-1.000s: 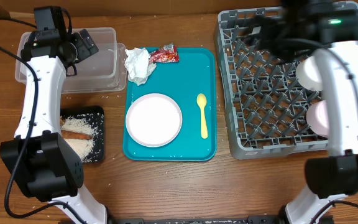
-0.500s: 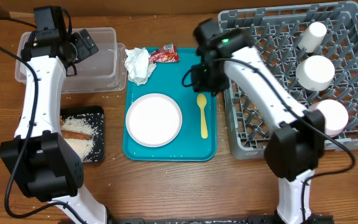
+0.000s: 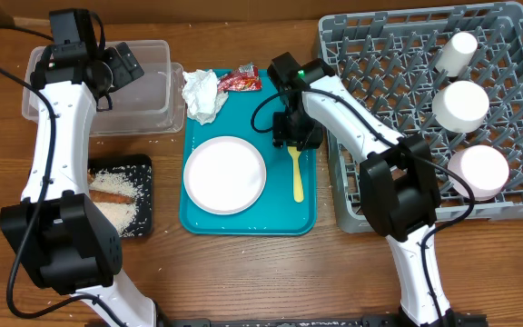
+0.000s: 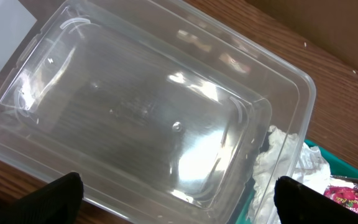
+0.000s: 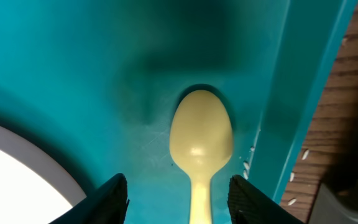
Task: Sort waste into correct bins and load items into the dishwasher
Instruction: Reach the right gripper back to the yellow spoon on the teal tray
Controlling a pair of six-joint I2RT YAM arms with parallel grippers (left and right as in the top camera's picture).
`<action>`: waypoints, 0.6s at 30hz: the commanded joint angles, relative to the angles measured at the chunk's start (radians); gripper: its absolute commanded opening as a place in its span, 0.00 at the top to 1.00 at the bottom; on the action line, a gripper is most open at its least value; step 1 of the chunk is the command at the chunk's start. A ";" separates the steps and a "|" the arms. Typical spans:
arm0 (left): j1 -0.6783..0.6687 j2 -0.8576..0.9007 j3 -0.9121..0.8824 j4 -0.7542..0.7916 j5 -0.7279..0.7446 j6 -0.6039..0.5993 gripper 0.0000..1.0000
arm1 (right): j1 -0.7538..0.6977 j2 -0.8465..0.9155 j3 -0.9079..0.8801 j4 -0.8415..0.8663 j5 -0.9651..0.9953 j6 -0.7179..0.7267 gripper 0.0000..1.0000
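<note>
Straddling the bowl end of the pale yellow spoon, the right gripper has its jaws apart, one fingertip on each side of the spoon, with teal showing between each fingertip and the spoon. The spoon lies flat on the teal tray, near the tray's right rim, handle pointing toward the robot. The white plate sits on the same tray, to the left of the spoon and apart from it. At the tray's far edge lie the crumpled napkin and, just beside it, the red wrapper.

The left gripper hangs over the clear tub with its jaws spread wide and nothing between them. The tub stands on the bench, just left of the tray's far corner. Nearer the robot, the black tray holds white rice and a brown stick-like scrap. A few loose grains lie on the bench around the tub.

The grey dish rack stands right of the teal tray. A white bowl and a pale pink one rest along its right side, and the small white cup lies tilted toward its far right corner
</note>
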 commanded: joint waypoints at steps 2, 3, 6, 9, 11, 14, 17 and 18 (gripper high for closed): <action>-0.002 -0.003 0.013 0.004 0.000 -0.007 0.00 | -0.004 -0.005 -0.018 0.021 0.037 0.008 0.41; 0.000 -0.003 0.013 0.004 0.000 -0.007 0.00 | -0.004 -0.005 -0.029 0.035 0.036 0.008 0.41; -0.003 -0.003 0.013 0.004 0.000 -0.007 0.00 | -0.004 -0.005 -0.097 0.114 0.038 0.008 0.33; -0.005 -0.003 0.013 0.004 0.000 -0.007 0.00 | -0.004 -0.005 -0.118 0.130 0.038 0.008 0.33; -0.006 -0.003 0.013 0.004 0.000 -0.007 0.00 | -0.004 -0.005 -0.118 0.130 0.038 0.008 0.33; -0.006 -0.003 0.013 0.004 0.001 -0.007 0.00 | -0.004 -0.005 -0.118 0.135 0.038 0.008 0.49; -0.007 -0.003 0.013 0.004 0.000 -0.007 0.00 | -0.004 -0.005 -0.118 0.145 0.038 0.008 0.67; -0.006 -0.003 0.013 0.004 0.000 -0.007 0.00 | -0.004 -0.005 -0.118 0.145 0.038 0.008 0.70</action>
